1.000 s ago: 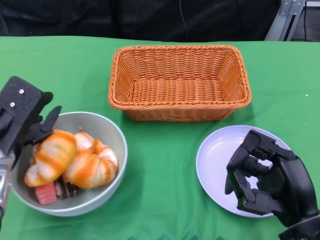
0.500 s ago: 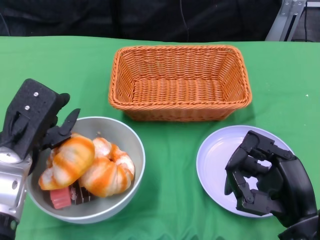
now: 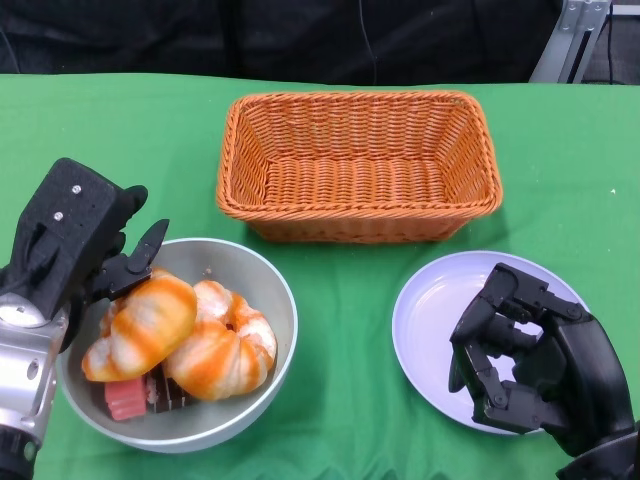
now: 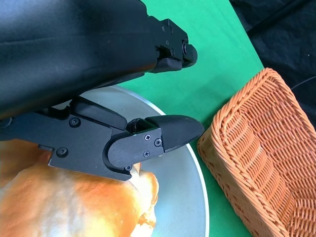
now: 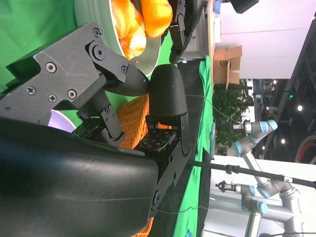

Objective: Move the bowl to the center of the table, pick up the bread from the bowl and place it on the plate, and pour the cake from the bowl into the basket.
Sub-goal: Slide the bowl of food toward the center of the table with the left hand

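The grey bowl (image 3: 258,290) stands at the front left of the green table. It holds two orange-striped bread rolls (image 3: 145,322) (image 3: 228,350), with a pink cake piece (image 3: 125,397) and a dark one (image 3: 176,393) under them. My left hand (image 3: 75,245) rests against the bowl's left rim, one finger (image 4: 163,136) reaching in over the bread (image 4: 74,207). My right hand (image 3: 535,365) hovers over the near right part of the white plate (image 3: 430,310), fingers curled in and holding nothing. The orange wicker basket (image 3: 358,165) lies behind both, with nothing in it.
Bare green cloth lies between the bowl and the plate, and on both sides of the basket (image 4: 266,158). A dark backdrop runs along the table's far edge, with a metal frame (image 3: 575,35) at the far right.
My left hand has slid the bowl with its bread and cake to the right, toward the table's middle. The right hand, plate and basket have stayed put.
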